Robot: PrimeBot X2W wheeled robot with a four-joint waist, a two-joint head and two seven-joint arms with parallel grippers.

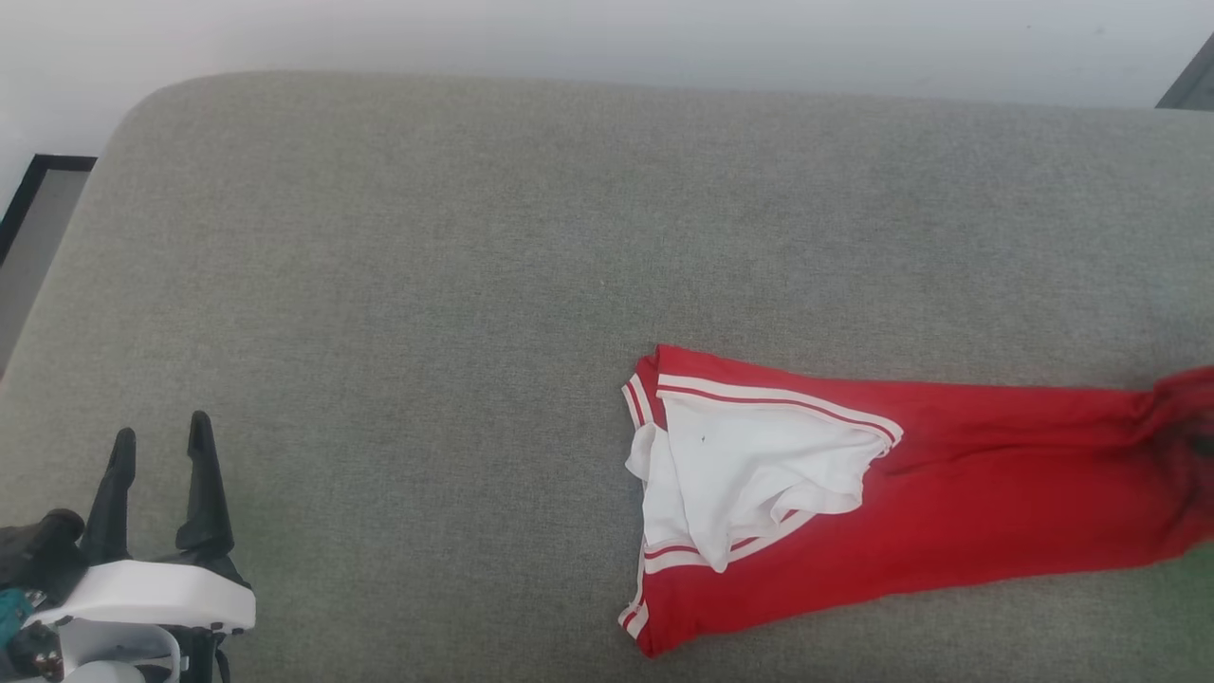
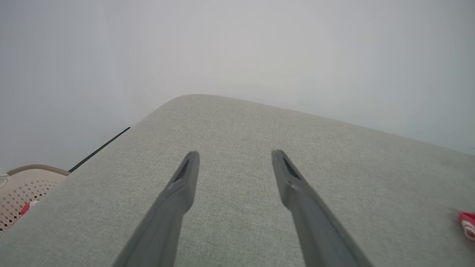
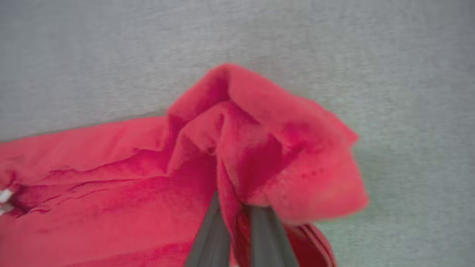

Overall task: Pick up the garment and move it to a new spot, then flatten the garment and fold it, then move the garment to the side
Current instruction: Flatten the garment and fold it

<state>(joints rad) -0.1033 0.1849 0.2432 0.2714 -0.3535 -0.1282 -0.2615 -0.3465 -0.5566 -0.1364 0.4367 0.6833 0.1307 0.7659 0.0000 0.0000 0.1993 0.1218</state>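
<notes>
The garment (image 1: 948, 493), a red jersey with a white, stripe-trimmed sleeve, lies drawn out long on the grey cushion (image 1: 427, 237) in the head view. It is well off to the right of the left gripper (image 1: 161, 432), and its far end is bunched at that view's right edge. The left gripper has its two dark fingers spread apart, with nothing between them.

In the left wrist view, bare grey cloth lies ahead of and beneath the parted fingers. A small scrap of red shows far to their right, and a pale perforated basket (image 2: 22, 185) sits low to their left, beyond the cushion's edge.

In the right wrist view, the right gripper (image 3: 237, 215) is pinched together on a gathered fold of the red cloth. The fold humps up just ahead of the fingertips, while the rest of the garment trails away to their left.

This looks like arranging the garment where it lies, by moving its held end. The next move likely calls for setting that end down and letting go. After that, the free left gripper would need to reach well to its right to help spread the cloth flat.
</notes>
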